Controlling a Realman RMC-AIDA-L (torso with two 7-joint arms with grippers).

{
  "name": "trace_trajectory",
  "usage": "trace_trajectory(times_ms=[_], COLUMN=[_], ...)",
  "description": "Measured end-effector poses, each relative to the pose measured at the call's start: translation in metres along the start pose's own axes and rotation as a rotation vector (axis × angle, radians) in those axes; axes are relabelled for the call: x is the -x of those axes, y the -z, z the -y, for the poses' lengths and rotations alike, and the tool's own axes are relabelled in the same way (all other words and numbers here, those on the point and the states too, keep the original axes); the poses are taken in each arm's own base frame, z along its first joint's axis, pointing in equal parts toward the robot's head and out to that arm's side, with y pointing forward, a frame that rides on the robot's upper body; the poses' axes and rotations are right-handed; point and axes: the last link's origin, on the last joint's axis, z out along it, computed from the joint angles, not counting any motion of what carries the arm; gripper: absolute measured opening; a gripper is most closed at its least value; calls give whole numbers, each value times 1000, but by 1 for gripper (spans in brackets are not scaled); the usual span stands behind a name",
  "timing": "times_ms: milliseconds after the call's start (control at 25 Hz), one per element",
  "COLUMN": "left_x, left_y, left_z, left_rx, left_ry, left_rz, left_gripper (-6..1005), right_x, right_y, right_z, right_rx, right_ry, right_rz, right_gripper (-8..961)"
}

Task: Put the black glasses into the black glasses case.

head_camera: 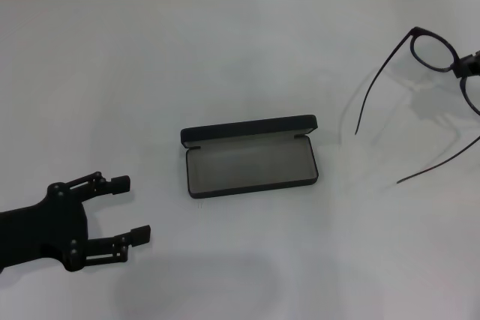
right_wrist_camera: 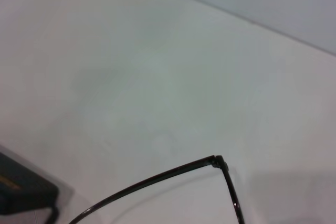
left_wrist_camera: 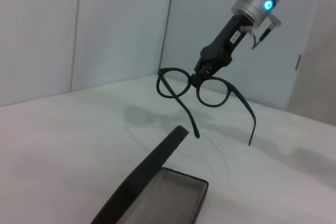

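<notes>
The black glasses case lies open in the middle of the white table, grey lining up, lid standing at its far side. My right gripper, at the right edge of the head view, is shut on the black glasses. It holds them by the bridge above the table, temple arms unfolded. The left wrist view shows this grip, the glasses and the case lid. My left gripper is open and empty at the near left, left of the case.
The white table meets a pale wall at the back. In the right wrist view a temple arm and a corner of the case show over the table.
</notes>
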Motion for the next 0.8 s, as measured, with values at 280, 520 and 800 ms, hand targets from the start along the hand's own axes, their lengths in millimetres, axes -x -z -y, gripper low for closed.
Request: trace_trajectory(times_ms=[280,520,800], left_x=[-4,-13,-24], left_y=[3,3,-11], left_z=[0,5,6], left_rx=[-12,-18,36], left_ry=[25,147,237], left_rz=[-40,-83,-170], left_gripper=[805,801,797], right_x=[-8,-20,-41], right_y=[18,34,11], right_z=[0,0,-27], right_rx=[45,86,277], right_ry=[18,36,135], right_rz=[118,229,402], right_gripper=[66,67,67])
